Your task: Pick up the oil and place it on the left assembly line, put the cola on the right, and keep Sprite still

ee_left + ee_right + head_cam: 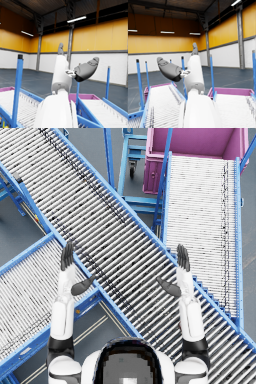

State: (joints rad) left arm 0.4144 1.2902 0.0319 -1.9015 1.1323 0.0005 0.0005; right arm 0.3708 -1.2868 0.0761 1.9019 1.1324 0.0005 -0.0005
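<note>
HANDS READY, NO GOODS IN SIGHT: The robot's right arm is held over the central roller conveyor [115, 238], the left over the left assembly line and the rail between them. In the head view the left hand [69, 269] is at 8 o'clock and the right hand [181, 272] at 4 o'clock. Each is empty, with fingers straight and thumb turned inward. No oil, cola or Sprite shows in any view, so where they stand cannot be told. The left assembly line [25, 278] lies at 9 o'clock. The right assembly line [200, 213] lies at 2 o'clock and ends at a pink bin [200, 143] at 1 o'clock. Judged from the task alone, the oil is probably the heaviest item and its container slick. It is best taken round the mid-body, fingers opposed to thumb. The cola is likely lighter, rigid and rounded, and apt to roll on the rollers if tipped. Nothing has yet been picked up.
</note>
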